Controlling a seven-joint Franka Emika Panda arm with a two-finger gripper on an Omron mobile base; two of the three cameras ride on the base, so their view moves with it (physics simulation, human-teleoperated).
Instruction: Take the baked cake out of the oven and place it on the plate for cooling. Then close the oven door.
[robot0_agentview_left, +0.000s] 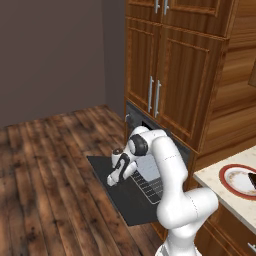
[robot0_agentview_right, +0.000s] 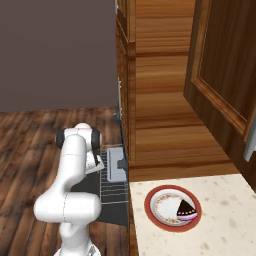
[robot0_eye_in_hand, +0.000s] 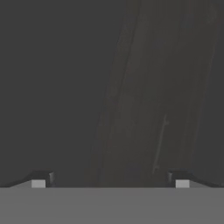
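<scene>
1. The gripper (robot0_agentview_left: 113, 182) hangs with its jaws spread wide and nothing between them, right down close over the oven door (robot0_agentview_left: 107, 175); in the hand view the two fingertips (robot0_eye_in_hand: 43, 178) stand far apart against the dark panel.
2. The oven (robot0_agentview_left: 150, 131) is open, its door dropped flat toward the floor, the wire rack (robot0_agentview_left: 150, 184) drawn out above it.
3. The pale tray (robot0_agentview_right: 116, 164) sits on that rack, out over the open door.
4. The plate (robot0_agentview_right: 155, 192) lies on the counter beside the oven, well apart from the door.
5. The baked cake (robot0_agentview_right: 186, 210) already rests on that plate, on the side away from the oven.
6. So I judge the cake step done and the door-closing in hand.
7. Next the hand likely needs to push the rack back in, then get under the door's free edge and swing it up shut.
</scene>
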